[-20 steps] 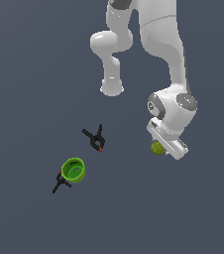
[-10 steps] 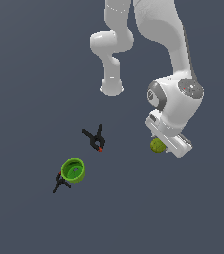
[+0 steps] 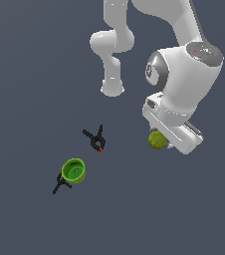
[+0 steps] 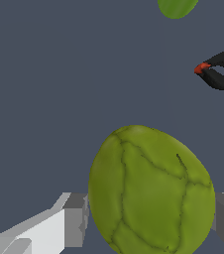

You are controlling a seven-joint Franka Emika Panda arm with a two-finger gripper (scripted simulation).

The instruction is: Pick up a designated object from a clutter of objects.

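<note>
The designated object, an olive yellow-green ball (image 4: 151, 191) with a veined, mottled skin, fills the wrist view between my two grey fingers (image 4: 75, 219), which press on both its sides. My gripper (image 4: 151, 221) is shut on it. In the exterior view the ball (image 3: 157, 140) peeks out from under the white hand, where my gripper (image 3: 163, 143) is mostly hidden. It hangs to the exterior view's right of the clutter of objects.
On the dark grey floor lie a black spring clamp with a red tip (image 3: 95, 138), a bright green cup (image 3: 73, 170) and a second black clamp (image 3: 60, 183) touching the cup. The wrist view shows one clamp (image 4: 222, 70) and the cup's edge (image 4: 177, 7).
The arm has risen with the ball held in the gripper, and the hand looms larger in the exterior view. The clamps and the cup have not moved.
</note>
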